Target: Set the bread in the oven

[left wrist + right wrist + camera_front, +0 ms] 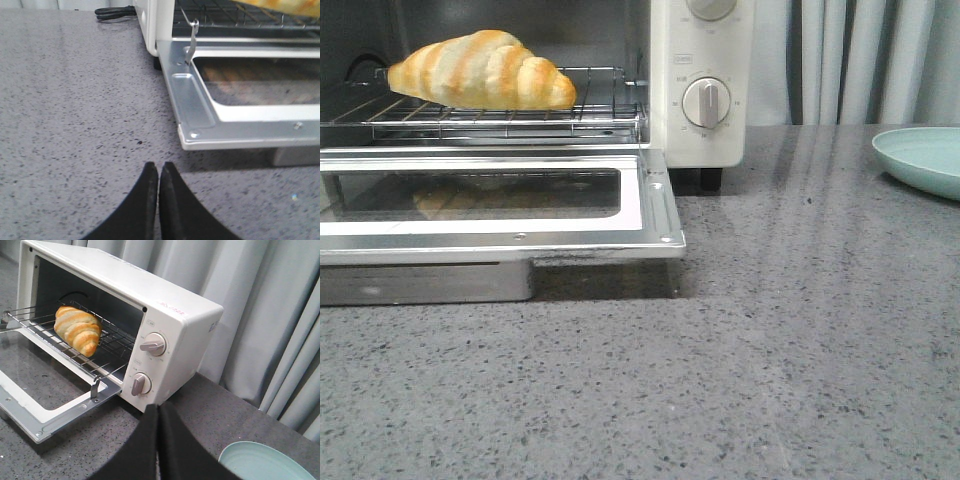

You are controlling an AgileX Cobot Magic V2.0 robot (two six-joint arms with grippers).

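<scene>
Both claws closed, holding nothing: on our left gripper (159, 192) the black fingers meet tip to tip over bare countertop (75, 125), just off the door's corner; right gripper (158, 432) is likewise pinched shut, up above the counter near the oven's dial side. Bread (480, 70) is lying on the wire rack (600, 100) inside the oven (705, 140), toward the left part of the rack in the front view, long axis roughly across the opening. We see its reflection in the glass of the door (655, 215), which is folded down flat and open. Two round dials (142, 365) on the control panel. Pale green plate (925, 160) sits on the counter well right of the oven. Grey curtain (260, 315) behind. A black cable (115, 11) lies beside the oven's far side.
</scene>
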